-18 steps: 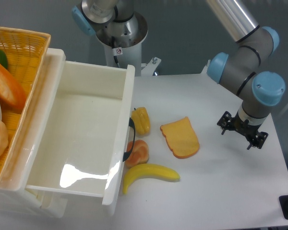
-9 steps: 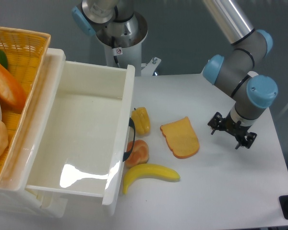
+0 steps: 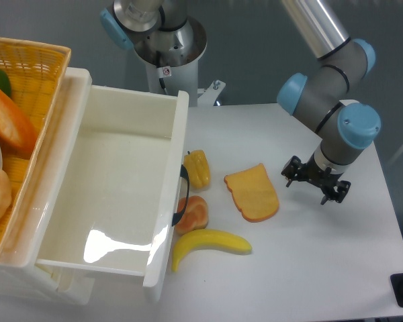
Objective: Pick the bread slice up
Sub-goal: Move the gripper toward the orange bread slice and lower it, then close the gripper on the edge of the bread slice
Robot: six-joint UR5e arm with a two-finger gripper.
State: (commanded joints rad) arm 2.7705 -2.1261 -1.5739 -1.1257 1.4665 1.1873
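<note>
Bread slice is lying flat on table, mid-scene, right of yellow pepper. Gripper is being held just right, fingers spread, empty. Slice prob. light, stiff plastic; edge grip across crust is being judged best.

You have a single fixed camera, set high and looking steeply down onto the white counter from its front edge, facing toward the arm's base column at the far side. It sits at middle distance: near enough that the wicker basket is cut off by the left edge and the white bin fills much of the left half, far enough that the counter's right edge and the gripper stay in frame. No second view overlaps it.
</note>
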